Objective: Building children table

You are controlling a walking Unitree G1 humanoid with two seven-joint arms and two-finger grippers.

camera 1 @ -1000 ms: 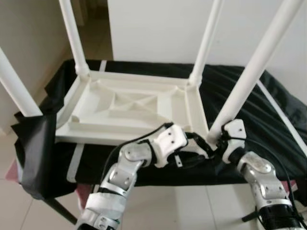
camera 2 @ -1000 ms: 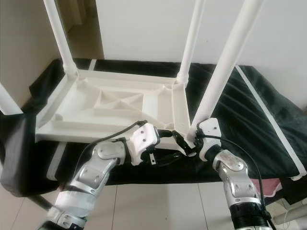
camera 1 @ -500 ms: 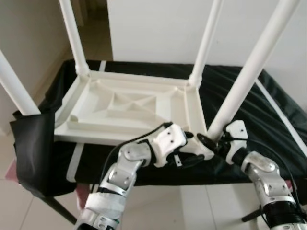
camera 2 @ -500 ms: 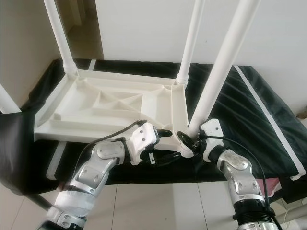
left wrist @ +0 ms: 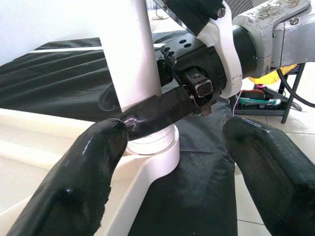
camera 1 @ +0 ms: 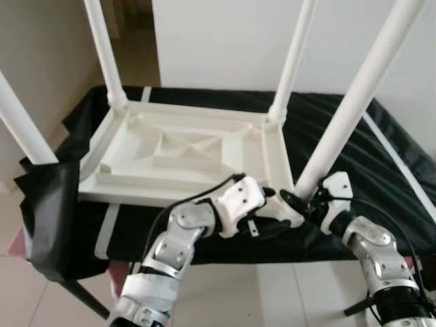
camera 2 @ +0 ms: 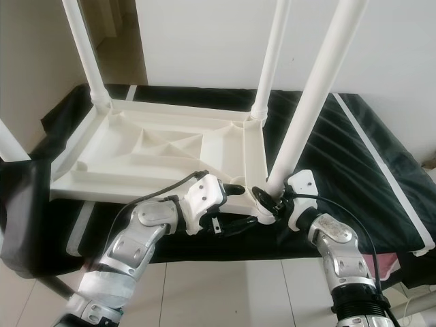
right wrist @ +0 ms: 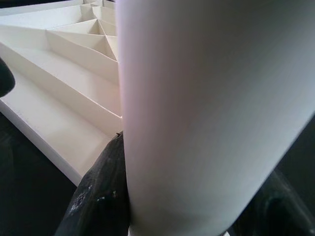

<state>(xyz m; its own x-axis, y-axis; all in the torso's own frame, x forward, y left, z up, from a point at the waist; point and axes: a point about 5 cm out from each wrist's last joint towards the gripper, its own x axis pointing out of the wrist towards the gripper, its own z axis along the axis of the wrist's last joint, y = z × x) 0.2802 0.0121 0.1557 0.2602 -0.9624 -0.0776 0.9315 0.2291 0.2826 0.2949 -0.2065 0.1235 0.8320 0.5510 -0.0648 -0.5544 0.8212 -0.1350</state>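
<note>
A white children's table [camera 1: 178,154] lies upside down on a black-covered platform [camera 1: 381,153], its legs pointing up. The near right leg [camera 1: 349,112] rises from the corner closest to me. My right gripper [camera 1: 304,199] is shut on that leg's base; in the right wrist view the leg [right wrist: 206,113] sits between the black fingers [right wrist: 98,196]. My left gripper [camera 1: 272,211] is open just left of the same corner. In the left wrist view its fingertips [left wrist: 93,167] stand wide apart, and the leg's socket [left wrist: 152,145] lies beyond them.
The other legs stand at the far left [camera 1: 105,54], far right [camera 1: 291,61] and near left [camera 1: 20,122]. Black cloth hangs off the platform's left corner [camera 1: 48,218]. A white wall [camera 1: 225,41] is behind, tiled floor [camera 1: 272,293] below, and a doorway at back left.
My right wrist has shifted slightly right around the leg's base, so one of its black fingers now shows against the corner. The left gripper and table stay put.
</note>
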